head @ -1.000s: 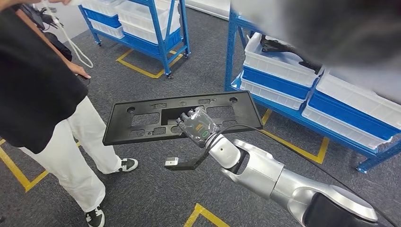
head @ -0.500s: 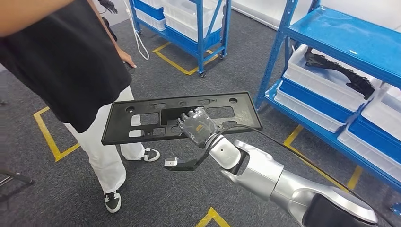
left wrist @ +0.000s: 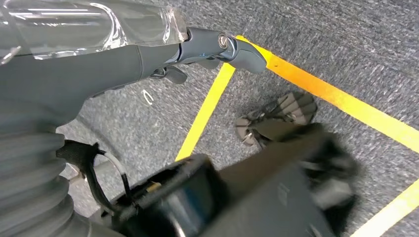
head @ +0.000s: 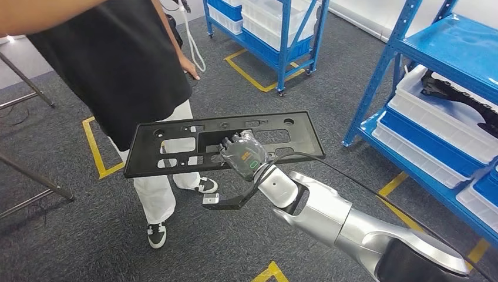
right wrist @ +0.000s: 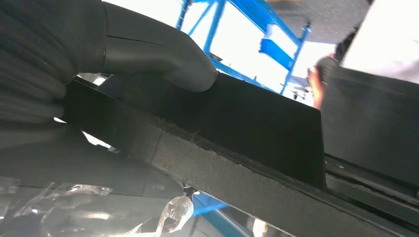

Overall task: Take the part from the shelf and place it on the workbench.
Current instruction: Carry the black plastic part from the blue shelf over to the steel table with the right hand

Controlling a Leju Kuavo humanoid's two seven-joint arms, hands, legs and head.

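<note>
Our view has swung left since a moment ago, the blue shelf sliding rightward while the part keeps its place before us. Our right hand grips its near edge; the left hand looks empty, fingers extended. Picking is done; carrying and placing remain. It is a flat black plate with cutouts.

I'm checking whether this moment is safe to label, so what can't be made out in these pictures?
- The workbench: none can be identified in the head view.
- Person: cut off by the top edge of the head view; lower body partly hidden by the black panel.
- Left hand: wrist view is partly blurred; its fingers are hard to judge.
- Right hand: the panel hides its fingers.
- Shelf part: cut off at the edge.
</note>
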